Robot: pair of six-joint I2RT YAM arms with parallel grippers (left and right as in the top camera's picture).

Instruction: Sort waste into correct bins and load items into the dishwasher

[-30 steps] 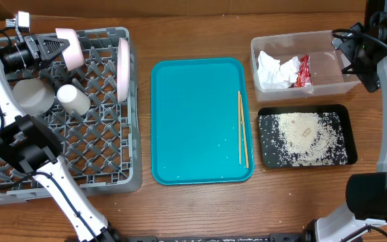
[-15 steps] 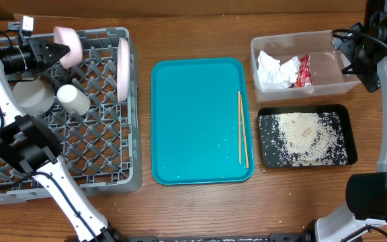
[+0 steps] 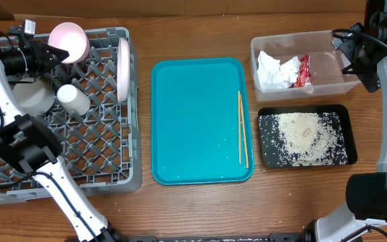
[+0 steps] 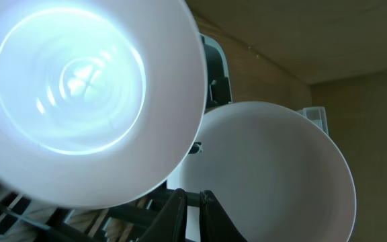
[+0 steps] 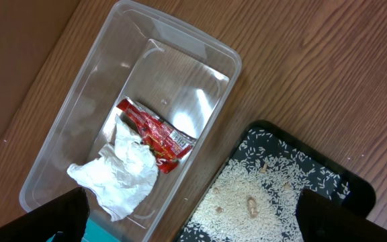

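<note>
Left wrist view: left gripper (image 4: pixel 193 198) fingers nearly together under glare-washed pale bowl (image 4: pixel 79 94), contact unclear; right wrist view: right gripper (image 5: pixel 193 202) fingers wide, tips cropped, over clear tub (image 5: pixel 173 81).

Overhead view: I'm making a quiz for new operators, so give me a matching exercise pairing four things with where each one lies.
Things
1. chopsticks
2. red wrapper
3. rice scraps
4. small white cup

Places
A. in the black tray
B. in the grey dish rack
C. on the teal tray
D. in the clear tub

Pairs: 1-C, 2-D, 3-A, 4-B
</note>
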